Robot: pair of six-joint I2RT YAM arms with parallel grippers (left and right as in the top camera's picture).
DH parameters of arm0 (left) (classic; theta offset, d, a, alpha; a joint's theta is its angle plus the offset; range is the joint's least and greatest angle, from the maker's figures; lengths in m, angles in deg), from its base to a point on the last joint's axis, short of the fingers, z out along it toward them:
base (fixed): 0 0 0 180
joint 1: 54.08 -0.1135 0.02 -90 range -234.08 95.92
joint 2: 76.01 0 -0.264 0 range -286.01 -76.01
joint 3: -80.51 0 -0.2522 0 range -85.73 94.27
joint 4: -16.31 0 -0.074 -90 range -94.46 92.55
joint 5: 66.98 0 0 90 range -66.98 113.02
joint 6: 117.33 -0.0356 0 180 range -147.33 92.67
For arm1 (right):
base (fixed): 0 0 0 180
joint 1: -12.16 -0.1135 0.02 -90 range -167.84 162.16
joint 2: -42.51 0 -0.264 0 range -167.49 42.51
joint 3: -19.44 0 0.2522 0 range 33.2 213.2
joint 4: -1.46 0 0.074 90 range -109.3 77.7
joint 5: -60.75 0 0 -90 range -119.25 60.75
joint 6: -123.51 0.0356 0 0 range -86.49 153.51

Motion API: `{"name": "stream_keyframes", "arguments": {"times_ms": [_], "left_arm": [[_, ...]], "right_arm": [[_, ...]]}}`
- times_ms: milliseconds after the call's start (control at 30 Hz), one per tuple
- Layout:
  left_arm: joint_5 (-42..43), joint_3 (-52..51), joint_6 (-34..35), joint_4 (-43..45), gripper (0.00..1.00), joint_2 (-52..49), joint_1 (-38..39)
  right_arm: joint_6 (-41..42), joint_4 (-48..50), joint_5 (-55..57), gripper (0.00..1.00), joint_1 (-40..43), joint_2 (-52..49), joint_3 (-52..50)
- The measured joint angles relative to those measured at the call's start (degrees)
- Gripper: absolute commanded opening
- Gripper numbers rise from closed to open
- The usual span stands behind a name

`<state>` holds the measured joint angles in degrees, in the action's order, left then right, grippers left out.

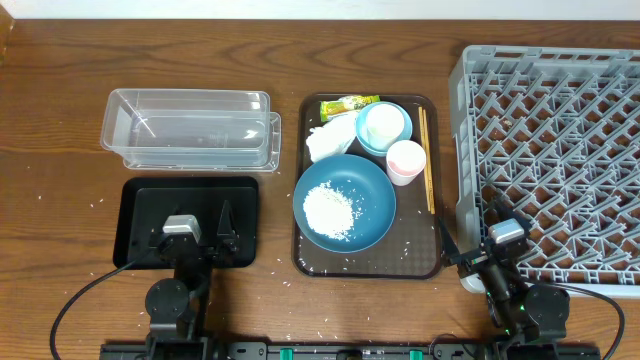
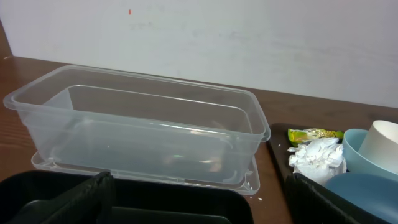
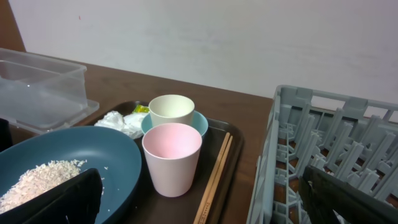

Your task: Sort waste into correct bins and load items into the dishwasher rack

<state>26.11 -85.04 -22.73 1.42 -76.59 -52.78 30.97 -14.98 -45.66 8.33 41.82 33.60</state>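
Rice (image 1: 330, 210) sits in a white pile on the big round blue dish (image 1: 377, 190); the dish lies at the near end of the dark brown serving tray (image 1: 368, 272); a few loose grains lie on that tray and on the wooden table (image 1: 60, 150) too. Behind the dish is the small light-blue bowl (image 1: 369, 148), and the white cup (image 1: 384, 124) stands upright inside it; the pale pink cup (image 1: 406, 160) stands just in front of the bowl, open side up. The wooden chopsticks (image 1: 427, 160) lie together along the right edge of the tray, just beside the pink cup. The crumpled white napkin (image 1: 328, 142) is left of the bowl and touches it; the yellow-green wrapper (image 1: 348, 104) lies at the far edge, just behind the napkin.

Left of the serving tray sits the clear plastic tub (image 1: 187, 93); the black tray (image 1: 135, 215) is right in front of it. The grey dishwasher rack (image 1: 560, 150) is on the right side of the table.

The left gripper (image 1: 195, 232) hangs over the black tray with its fingers spread wide and nothing in them; the right gripper (image 1: 472, 228) is by the near left corner of the rack, fingers wide apart too, holding nothing.
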Motion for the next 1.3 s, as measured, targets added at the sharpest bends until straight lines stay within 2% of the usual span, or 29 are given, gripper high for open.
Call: {"name": "stream_keyframes", "arguments": {"times_ms": [800,933,1100,1300], "left_arm": [[0.3,0.0,0.4,1.3,0.90,0.0,0.0],[4.4,-0.3,4.5,7.8,0.90,0.0,0.0],[7.6,-0.3,7.6,9.8,0.90,0.0,0.0],[11.6,-0.3,12.4,21.6,0.90,0.0,0.0]], "right_arm": [[0.0,0.0,0.0,0.99,0.0,0.0,0.0],[0.0,0.0,0.0,0.99,0.0,0.0,0.0],[0.0,0.0,0.0,0.99,0.0,0.0,0.0],[0.0,0.0,0.0,0.99,0.0,0.0,0.0]]}}
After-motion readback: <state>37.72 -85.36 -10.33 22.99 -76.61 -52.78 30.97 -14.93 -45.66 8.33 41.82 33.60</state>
